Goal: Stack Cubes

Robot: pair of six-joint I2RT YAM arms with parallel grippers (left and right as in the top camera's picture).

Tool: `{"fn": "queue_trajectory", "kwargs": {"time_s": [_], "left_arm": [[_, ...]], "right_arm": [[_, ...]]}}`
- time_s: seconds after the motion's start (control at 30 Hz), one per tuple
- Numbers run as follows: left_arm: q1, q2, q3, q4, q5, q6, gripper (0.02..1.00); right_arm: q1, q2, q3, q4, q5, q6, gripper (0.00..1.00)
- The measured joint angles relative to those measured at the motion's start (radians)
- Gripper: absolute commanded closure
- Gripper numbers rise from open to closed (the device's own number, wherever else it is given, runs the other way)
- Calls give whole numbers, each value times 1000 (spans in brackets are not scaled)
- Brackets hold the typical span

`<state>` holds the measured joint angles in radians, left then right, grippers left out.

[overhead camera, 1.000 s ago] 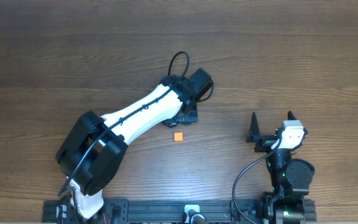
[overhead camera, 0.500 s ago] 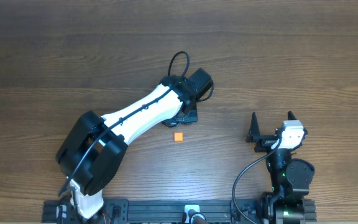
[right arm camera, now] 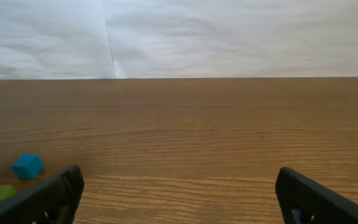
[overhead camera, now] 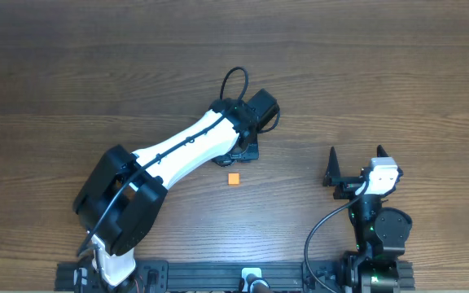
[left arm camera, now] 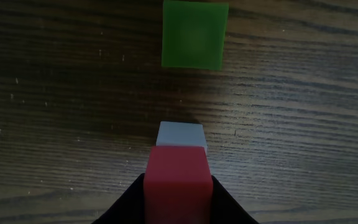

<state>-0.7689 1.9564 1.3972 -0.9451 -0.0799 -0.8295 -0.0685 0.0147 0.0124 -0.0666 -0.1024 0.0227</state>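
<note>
Found the red cube [left arm camera: 177, 167] clamped between the two matte black fingers of the left gripper [left arm camera: 178, 186], jaws drawn narrow against its opposite sides. Noted a grey cube [left arm camera: 180, 135] just beyond the red cube and partly covered by its far edge (contact between the two cannot be told). Recorded a green cube [left arm camera: 194, 34] farther out past the red cube, well apart from it, lying flat on the table [left arm camera: 55, 93]. Logged a small orange cube [overhead camera: 233, 179] in the top view, near the red cube's holder on the side toward the arm bases, lying free. Saw a blue cube [right arm camera: 27, 165] from the right wrist (position against the red cube not determinable there). Found the right gripper [overhead camera: 355, 165] well apart from the red cube, fingers spread wide, holding nothing.

Judged all cubes smooth-faced and matte, with square outlines and slightly softened edges. Judged the table a dark brown wood-grain surface with fine parallel streaks and scattered pale specks.
</note>
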Motion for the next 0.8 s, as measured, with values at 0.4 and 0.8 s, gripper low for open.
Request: {"fn": "queue_trajectory", "kwargs": {"time_s": [0.4,0.8], "left_arm": [[0,0,0,0,-3,0,610],[0,0,0,5,-3,0,698]], "right_arm": [[0,0,0,0,0,0,9],[0,0,0,0,0,0,9]]}}
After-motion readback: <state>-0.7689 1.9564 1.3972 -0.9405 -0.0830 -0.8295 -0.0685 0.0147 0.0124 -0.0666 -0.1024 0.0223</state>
